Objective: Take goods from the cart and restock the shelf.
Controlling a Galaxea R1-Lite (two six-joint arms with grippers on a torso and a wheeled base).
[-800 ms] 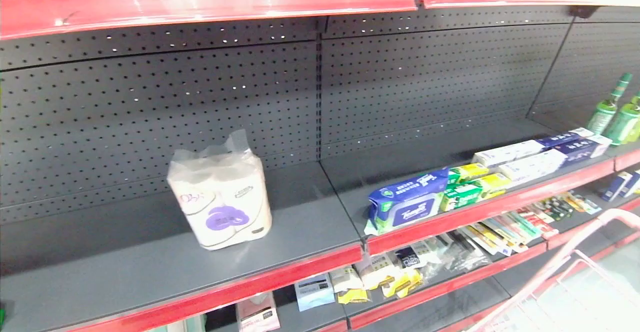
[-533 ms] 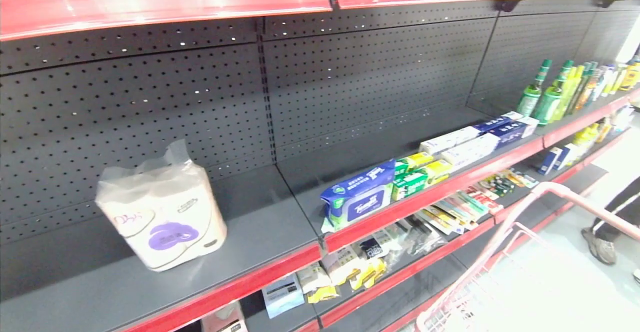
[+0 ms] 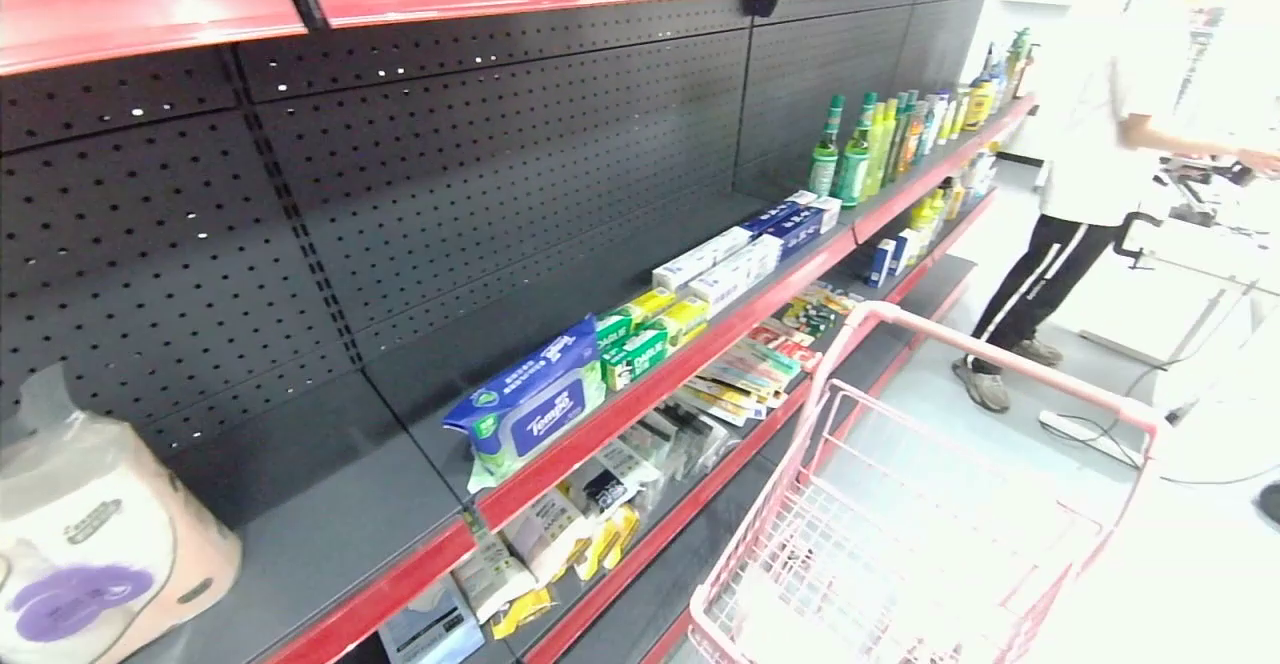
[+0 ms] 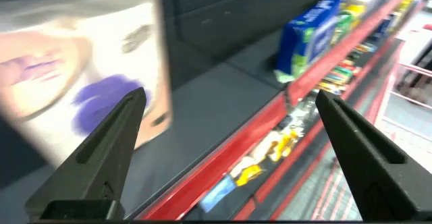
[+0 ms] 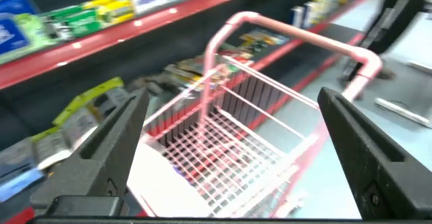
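The cart [image 3: 1000, 356] stands just in front of the shelf [image 3: 340, 524], toward its right half, with the wire basket below the shelf's red front edge. The floor of the basket is washed out, so I cannot tell what goods lie in it. The right gripper [image 5: 233, 96] hangs above the basket, out from the shelf's front, jaws spread wide and empty. The left gripper [image 4: 231, 97] hangs before the shelf's left part, also wide open with nothing between the jaws, facing a roll pack [image 3: 90, 544] that stands upright on the shelf deck. Wipes [image 3: 530, 409] lie at the shelf's front edge near its middle, small boxes [image 3: 640, 344] line the edge to their right, and bottles [image 3: 850, 154] stand farther along.

Judging from what is stocked here, the cart's goods are likely light, film-wrapped packs or cartons. Film is slick and gives under pressure, so a soft pack is best taken across its narrow middle with a firm squeeze, not by a loose corner. A carton is stiff and wants a grip on its two flat long faces, gently enough not to crush it
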